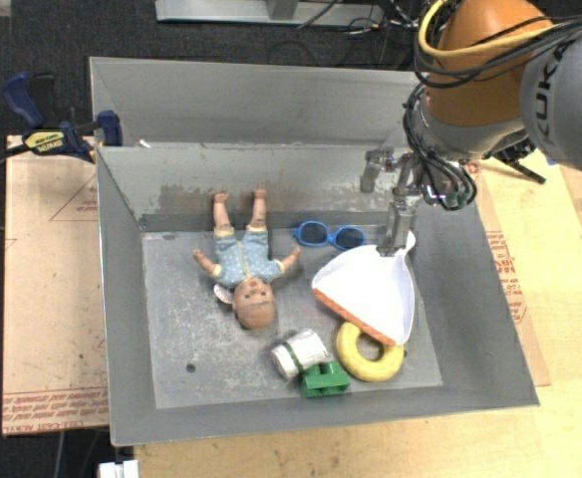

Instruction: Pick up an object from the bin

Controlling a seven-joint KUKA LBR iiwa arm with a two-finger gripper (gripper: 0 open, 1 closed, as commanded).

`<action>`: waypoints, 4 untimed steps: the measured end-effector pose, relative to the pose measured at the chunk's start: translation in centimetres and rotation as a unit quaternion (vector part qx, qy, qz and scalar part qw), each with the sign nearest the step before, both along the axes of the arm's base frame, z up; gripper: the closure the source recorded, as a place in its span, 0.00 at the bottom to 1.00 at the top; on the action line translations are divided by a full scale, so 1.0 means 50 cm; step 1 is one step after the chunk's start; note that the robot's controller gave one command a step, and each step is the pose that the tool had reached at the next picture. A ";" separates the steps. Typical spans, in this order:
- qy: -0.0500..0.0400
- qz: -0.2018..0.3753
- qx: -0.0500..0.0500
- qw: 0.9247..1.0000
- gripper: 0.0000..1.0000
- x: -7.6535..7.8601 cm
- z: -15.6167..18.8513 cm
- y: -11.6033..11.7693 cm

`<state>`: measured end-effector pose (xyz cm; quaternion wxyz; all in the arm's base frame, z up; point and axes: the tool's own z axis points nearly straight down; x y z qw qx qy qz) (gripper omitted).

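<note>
Fingers (401,244) are open at the narrow tip of the white wedge (374,289), right side of the bin (122,267). Its long axis runs from that tip at the back down to the wide orange-edged end, front-left, touching the yellow ring (370,364).

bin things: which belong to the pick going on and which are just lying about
In the job: gripper, over the tip of the white fan-shaped piece with an orange edge.
Lying about: plastic baby doll in blue clothes, blue plastic sunglasses, yellow ring, green block, silvery-white roll.
</note>
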<state>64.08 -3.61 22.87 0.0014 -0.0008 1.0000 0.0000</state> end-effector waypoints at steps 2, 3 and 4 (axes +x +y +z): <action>-0.004 0.026 -0.001 1.000 0.00 -0.018 -0.041 0.004; -0.004 0.132 0.000 0.991 0.00 -0.007 -0.158 -0.044; 0.001 0.200 -0.001 0.980 0.00 -0.015 -0.229 -0.061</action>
